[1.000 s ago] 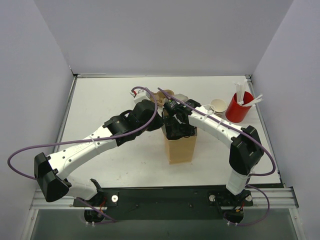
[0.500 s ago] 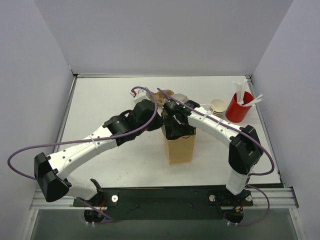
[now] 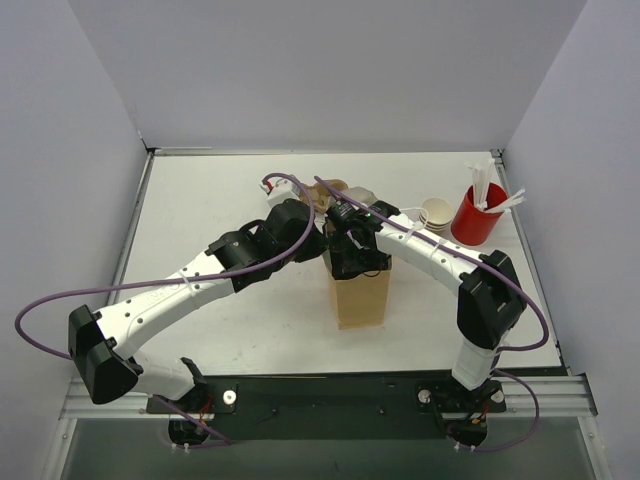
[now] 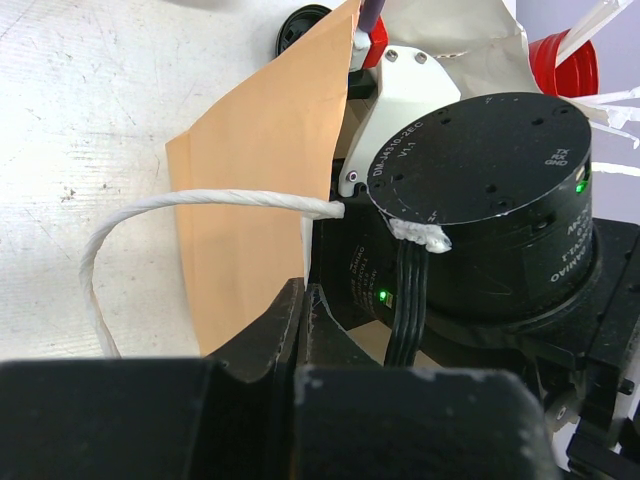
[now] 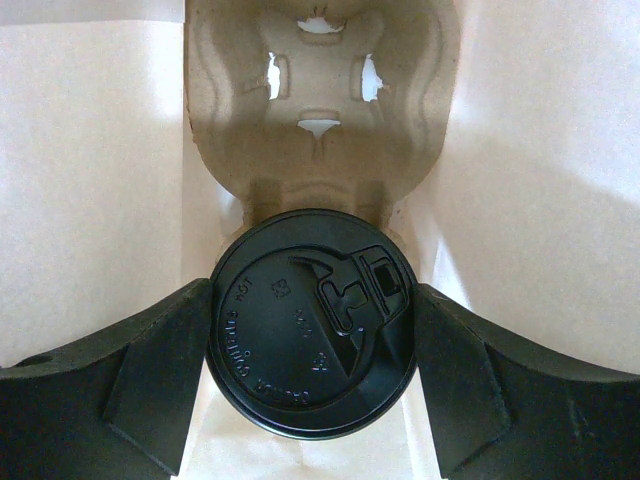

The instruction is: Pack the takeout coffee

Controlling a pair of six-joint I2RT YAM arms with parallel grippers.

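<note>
Left arm [image 3: 200, 285]: jaws pressed together, pinching the rim of the paper bag [image 3: 360, 300] just beside its white twine handle [image 4: 200, 198]. That looks like it's holding the mouth open. The bag stands upright mid-table [image 3: 200, 190].

Right arm [image 3: 430, 250]: reaching down into the bag, jaws spread wide around the takeout coffee [image 5: 312, 320], with fingers [image 5: 150, 390] touching it on both sides. So the cup is inside the bag, gripped, at the near end of the moulded pulp carrier [image 5: 320, 120] on the bag floor.

Step, as I read it: you're setting the cup into the carrier's near well. I can't tell if it's seated yet.

Next move: go straight down until it bottoms out. Open only enough to clear the lid without catching the bag walls, then lift straight out. Hold the left pinch until the right arm is clear.

Cup look: only the round black lid [image 5: 290, 350] shows. It's embossed, level and looks fully pressed on. The paper body is hidden under it.

Far right: pale cup stack [image 3: 437, 212] and red cup [image 3: 475, 222] with white sticks. Neither is your target.
</note>
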